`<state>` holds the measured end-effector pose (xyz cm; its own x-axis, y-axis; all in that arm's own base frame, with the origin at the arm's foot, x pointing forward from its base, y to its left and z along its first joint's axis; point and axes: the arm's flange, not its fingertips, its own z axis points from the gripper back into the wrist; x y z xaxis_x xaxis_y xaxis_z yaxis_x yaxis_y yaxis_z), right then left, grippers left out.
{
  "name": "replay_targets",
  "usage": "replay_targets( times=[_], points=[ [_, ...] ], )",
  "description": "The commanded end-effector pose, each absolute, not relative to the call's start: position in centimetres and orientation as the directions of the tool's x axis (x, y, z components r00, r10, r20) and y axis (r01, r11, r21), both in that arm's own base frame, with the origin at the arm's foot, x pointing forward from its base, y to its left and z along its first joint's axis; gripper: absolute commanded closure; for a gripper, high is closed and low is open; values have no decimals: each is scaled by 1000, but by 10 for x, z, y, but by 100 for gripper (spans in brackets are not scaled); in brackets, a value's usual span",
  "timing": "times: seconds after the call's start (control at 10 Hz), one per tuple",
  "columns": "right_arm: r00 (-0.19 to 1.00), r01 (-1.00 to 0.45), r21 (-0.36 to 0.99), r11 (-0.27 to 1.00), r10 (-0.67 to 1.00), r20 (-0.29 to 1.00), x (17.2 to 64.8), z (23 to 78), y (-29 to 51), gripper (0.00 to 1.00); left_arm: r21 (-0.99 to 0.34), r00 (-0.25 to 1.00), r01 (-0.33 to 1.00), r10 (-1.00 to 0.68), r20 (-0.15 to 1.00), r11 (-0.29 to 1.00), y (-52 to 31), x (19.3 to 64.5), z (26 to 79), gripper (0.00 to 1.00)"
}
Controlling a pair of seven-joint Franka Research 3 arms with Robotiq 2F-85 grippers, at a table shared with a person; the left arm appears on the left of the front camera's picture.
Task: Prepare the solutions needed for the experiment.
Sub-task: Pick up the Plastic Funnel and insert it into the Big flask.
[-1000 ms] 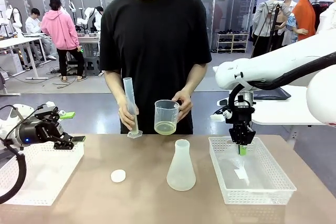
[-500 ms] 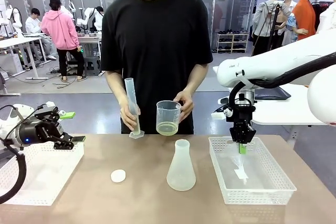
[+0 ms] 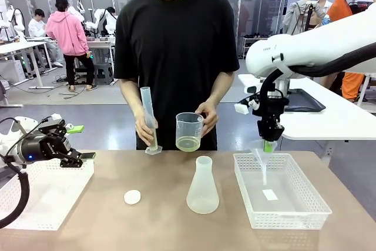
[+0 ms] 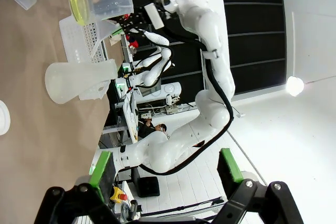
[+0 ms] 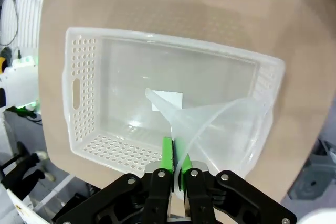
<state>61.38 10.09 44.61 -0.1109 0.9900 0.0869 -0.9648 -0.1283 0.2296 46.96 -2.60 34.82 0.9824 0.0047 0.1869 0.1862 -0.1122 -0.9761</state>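
Right hand (image 3: 268,144) holding funnel (image 3: 261,159) above basket (image 3: 294,219), wrist view shows pads (image 5: 167,154) gripping its rim, left hand (image 3: 81,142) wide, far from basket.

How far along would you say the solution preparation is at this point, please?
Done: the funnel is out of the basket, pinched in the right gripper's shut jaws. In hand: the person holds the beaker with a shallow layer of yellow-green solution, and a measuring cylinder. Left: the funnel is not yet on the flask, which looks empty; the left gripper hangs open.
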Motion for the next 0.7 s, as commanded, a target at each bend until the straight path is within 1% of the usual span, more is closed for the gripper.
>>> replay_targets(
  times=[0.0, 0.1, 0.3, 0.4, 0.6],
  points=[
    [-79, -995, 52, -80, 997, 22, 569, 466, 110, 100, -974, 981, 192, 16, 191, -121, -27, 470, 349, 0],
    [-92, -996, -24, -92, 996, 4, 557, 479, 115, 100, -974, 981, 192, 16, 191, -121, -27, 470, 349, 0],
    [-43, -988, -149, -52, 997, -64, 530, 504, 123, 100, -974, 981, 192, 16, 191, -121, -27, 470, 349, 0],
    [-43, -976, -210, -58, 996, -75, 514, 517, 127, 100, -974, 981, 192, 16, 191, -121, -27, 470, 349, 0],
    [-17, -965, -258, -36, 997, -74, 496, 527, 131, 100, -974, 981, 192, 16, 191, -121, -27, 470, 349, 0]
  ],
)
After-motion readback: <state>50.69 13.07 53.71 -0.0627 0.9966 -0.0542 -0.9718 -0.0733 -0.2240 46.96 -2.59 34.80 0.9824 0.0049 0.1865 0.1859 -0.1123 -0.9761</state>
